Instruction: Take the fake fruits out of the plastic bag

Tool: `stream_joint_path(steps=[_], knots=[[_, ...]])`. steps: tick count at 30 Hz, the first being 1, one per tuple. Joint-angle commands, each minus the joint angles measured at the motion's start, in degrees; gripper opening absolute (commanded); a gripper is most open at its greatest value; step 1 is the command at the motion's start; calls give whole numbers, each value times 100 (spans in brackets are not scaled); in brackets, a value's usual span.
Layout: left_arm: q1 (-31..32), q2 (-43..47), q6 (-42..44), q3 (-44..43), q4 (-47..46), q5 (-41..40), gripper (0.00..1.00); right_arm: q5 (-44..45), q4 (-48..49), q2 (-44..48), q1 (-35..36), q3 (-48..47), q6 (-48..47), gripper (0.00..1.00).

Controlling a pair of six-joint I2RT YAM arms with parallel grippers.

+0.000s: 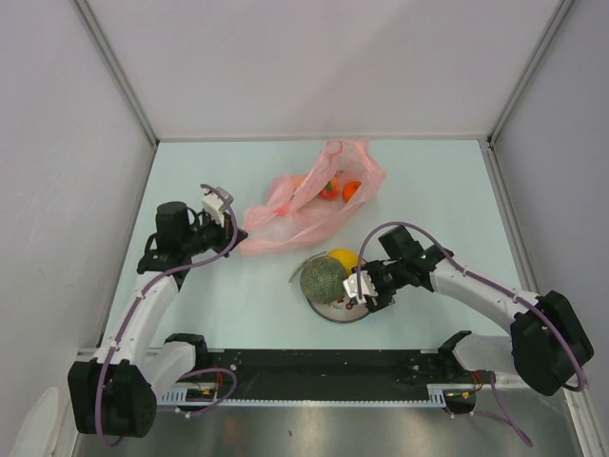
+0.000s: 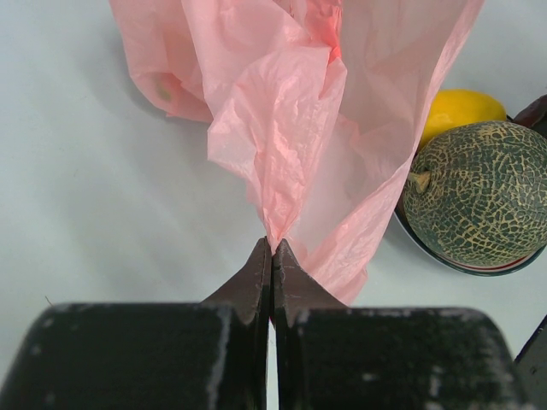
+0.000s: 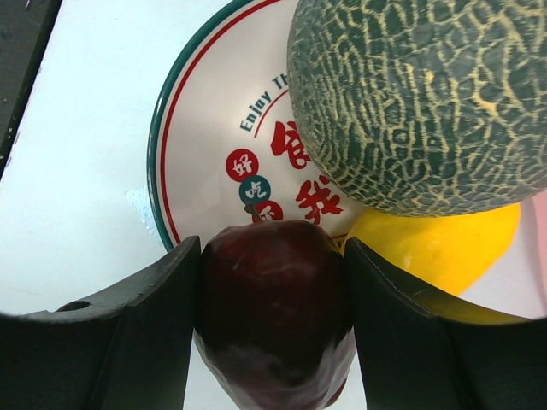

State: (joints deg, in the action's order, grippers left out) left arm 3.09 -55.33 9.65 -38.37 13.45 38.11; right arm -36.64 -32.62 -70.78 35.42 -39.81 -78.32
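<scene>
The pink plastic bag (image 1: 306,202) lies crumpled at mid-table. An orange ball (image 1: 351,190) and a small red piece (image 1: 329,188) show in its open mouth. My left gripper (image 1: 240,240) is shut on the bag's near-left corner, and the film (image 2: 291,111) slopes down from the pinched fingertips (image 2: 272,248). The netted melon (image 1: 322,278) and a yellow-orange oval (image 1: 343,258) rest on the white printed plate (image 1: 344,315). My right gripper (image 3: 272,248) is shut on a dark red fruit (image 3: 273,299) just above the plate's near part (image 3: 205,128), beside the melon (image 3: 419,94).
Grey walls enclose the pale table on three sides. The black base rail (image 1: 314,376) runs along the near edge between the two arm bases. The plate's rim (image 2: 444,260) sits close to the bag's lower right fold.
</scene>
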Motion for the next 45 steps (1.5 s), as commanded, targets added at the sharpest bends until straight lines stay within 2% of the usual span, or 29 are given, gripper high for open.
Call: stream_joint_path(steps=[1,5,6,7,8,14,17,20,21,22,25,26,28,29,33,34,35,37,39,42,44,45], knots=[[25,-4,116,-118,-97,118,0,-36,159,-49,35,61,-201,56],[16,-22,160,-180,-36,109,0,52,239,-23,35,96,-192,70],[16,-13,177,-180,-36,92,0,69,230,-6,35,96,-192,85],[16,-13,169,-180,-18,100,0,130,230,12,44,96,-183,96],[16,-4,169,-171,-18,100,0,175,230,90,35,96,-174,100],[16,31,204,-206,26,118,1,412,247,986,-114,88,282,100],[25,66,239,-197,70,118,0,640,606,1733,-158,44,1027,100],[16,101,239,-153,105,127,0,851,1607,2147,-158,-79,2239,100],[25,119,230,-110,96,127,0,904,2306,2148,-149,-132,2582,99],[16,145,230,-92,96,135,0,1035,2661,1956,-141,-315,3429,100],[16,145,169,-22,44,171,0,1482,3691,1254,-79,-807,4551,100],[16,137,108,-21,-9,179,0,1633,3841,651,-36,-1192,5120,100],[16,102,72,-56,-44,232,0,1914,4228,111,-44,-1615,5563,100],[25,93,46,-65,-79,241,0,1941,4333,-440,-61,-1783,5852,96],[33,163,-15,-74,-124,267,0,2038,4527,-1522,35,-2644,5611,80],[33,180,-42,-57,-158,293,0,2221,4563,-1683,44,-2672,5487,76],[42,207,-86,-57,-167,294,1,2284,4580,-1815,35,-2672,5381,66],[51,286,-139,-57,-237,303,0,2424,4327,-2158,-87,-2672,5091,59],[60,330,-253,-83,-281,276,0,2530,3931,-2430,-271,-2672,5099,57],[182,129,-543,-319,-606,276,0,2820,4096,-2685,-763,-2698,5406,59],[541,-468,-456,-889,-721,259,0,3039,4289,-3098,-1089,-3075,5459,60],[665,-713,-394,-1440,-739,241,0,3197,4343,-3447,-1281,-3250,5485,60]])
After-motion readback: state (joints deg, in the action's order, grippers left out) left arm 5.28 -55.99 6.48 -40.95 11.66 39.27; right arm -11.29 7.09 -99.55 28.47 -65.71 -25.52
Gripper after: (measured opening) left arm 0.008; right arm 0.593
